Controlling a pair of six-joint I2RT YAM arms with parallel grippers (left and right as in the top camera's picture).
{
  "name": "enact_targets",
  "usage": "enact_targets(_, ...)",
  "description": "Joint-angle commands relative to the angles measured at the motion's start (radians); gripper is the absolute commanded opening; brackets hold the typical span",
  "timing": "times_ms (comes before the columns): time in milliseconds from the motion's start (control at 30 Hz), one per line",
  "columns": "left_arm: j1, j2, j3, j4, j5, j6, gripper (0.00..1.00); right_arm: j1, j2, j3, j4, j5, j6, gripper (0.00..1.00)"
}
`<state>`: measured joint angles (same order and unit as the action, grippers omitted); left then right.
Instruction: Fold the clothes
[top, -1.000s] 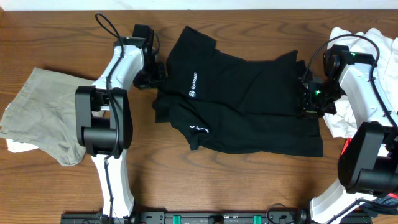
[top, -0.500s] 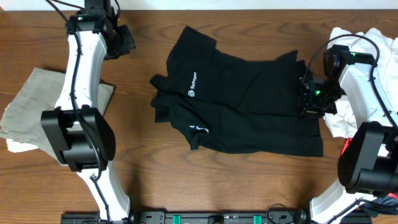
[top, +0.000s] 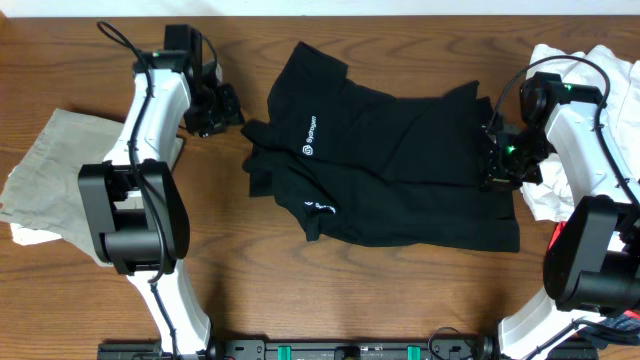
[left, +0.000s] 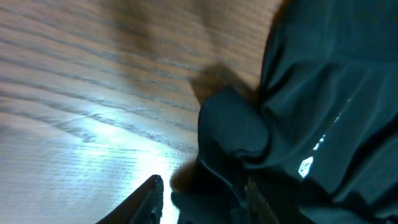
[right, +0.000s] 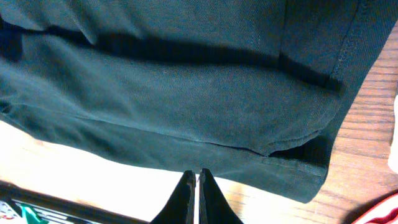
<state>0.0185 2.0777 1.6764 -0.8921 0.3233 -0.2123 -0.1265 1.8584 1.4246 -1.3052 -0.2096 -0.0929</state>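
We see a brown wood-grain table (top: 330, 290) spanning the whole overhead view. On its middle lies the biggest garment, a black short-sleeved collared shirt (top: 400, 170), partly folded and rumpled, its collar end toward the left and its hem toward the right.

On the left part of the table, well apart from the shirt, a khaki cloth garment (top: 60, 190) lies flat. At the far right edge a crumpled white garment (top: 590, 65) sits partly under the right arm.

The left gripper (top: 222, 108) is over bare wood just beside the shirt's upper-left corner. In the left wrist view its fingers (left: 152, 196) stand apart, and the dark rounded fold of the collar lies just ahead of them, toward the right-hand finger. We see nothing gripped between them. Whether that finger touches the cloth we cannot tell.

The right gripper (top: 497, 172) sits at the shirt's right edge, where the black fabric meets the white garment. In the right wrist view its two fingers are pressed together with only a thin line between them. The tips hover well above the cloth, and the shirt spreads out beyond them. They pinch no cloth.

Smallest, a white chest logo (top: 310, 150) shows on the shirt's left half, near the left gripper.
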Motion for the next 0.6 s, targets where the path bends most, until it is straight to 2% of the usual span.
enact_targets(0, 0.002, 0.015, -0.063, 0.051, 0.039, -0.027, 0.44, 0.001, -0.014, -0.002, 0.000, 0.000, -0.017, 0.03)
enact_targets(100, 0.000, 0.015, -0.108, 0.120, 0.092, -0.027, 0.44, 0.001, -0.014, -0.002, 0.000, 0.000, -0.017, 0.03)
enact_targets(267, -0.012, 0.015, -0.159, 0.202, 0.096, -0.076, 0.48, 0.000, -0.014, -0.002, 0.000, 0.000, -0.017, 0.03)
enact_targets(567, -0.062, 0.048, -0.169, 0.244, 0.096, -0.117, 0.45, 0.000, -0.014, -0.002, -0.001, 0.000, -0.017, 0.02)
